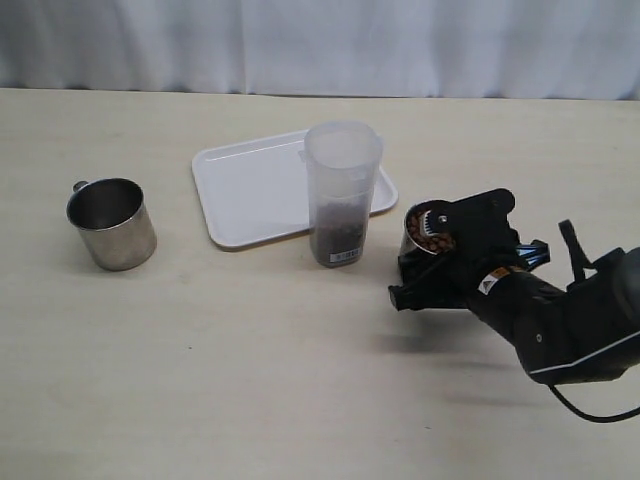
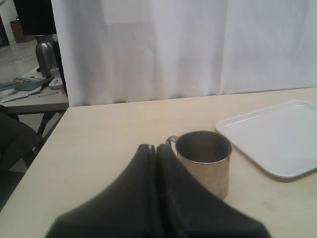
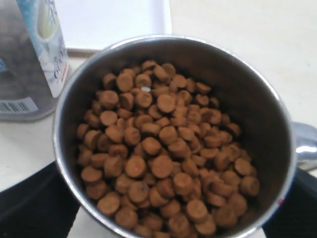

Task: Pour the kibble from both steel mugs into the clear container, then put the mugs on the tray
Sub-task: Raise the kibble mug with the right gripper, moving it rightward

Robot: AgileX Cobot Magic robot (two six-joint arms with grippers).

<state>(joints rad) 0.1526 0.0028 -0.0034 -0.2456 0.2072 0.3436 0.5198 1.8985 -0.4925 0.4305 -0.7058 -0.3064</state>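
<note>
While the right gripper (image 1: 437, 252) stands with its jaws spread wide, its two dark fingers (image 3: 30, 208) bear on opposite sides of the full steel mug (image 1: 420, 232) and clamp it between them. The mug's looped handle (image 3: 304, 146) projects to one side, clear of both fingers. Kibble (image 3: 163, 153) fills this mug to well up its wall, in a loose, roughly level heap. Whether the mug's base rests on the table (image 1: 250, 380) cannot be told from any view.

Just beside the held mug, on its left in the exterior view, the clear container (image 1: 342, 195) stands upright. Its lower part holds a dark layer of kibble, and a white barcode label sits near its base. The container stands at the near right corner of the tray (image 1: 250, 190); whether its base touches the tray's rim cannot be told. The tray lies flat on the table with nothing on its white surface.

On the other arm, the left gripper (image 2: 155, 148) has its jaws pressed fully together and holds nothing. Beyond its fingertips, the empty steel mug (image 2: 204, 161) stands upright on the table, well apart from the tray on the left of the exterior view. A white curtain (image 1: 320, 40) hangs behind the table's far edge.
</note>
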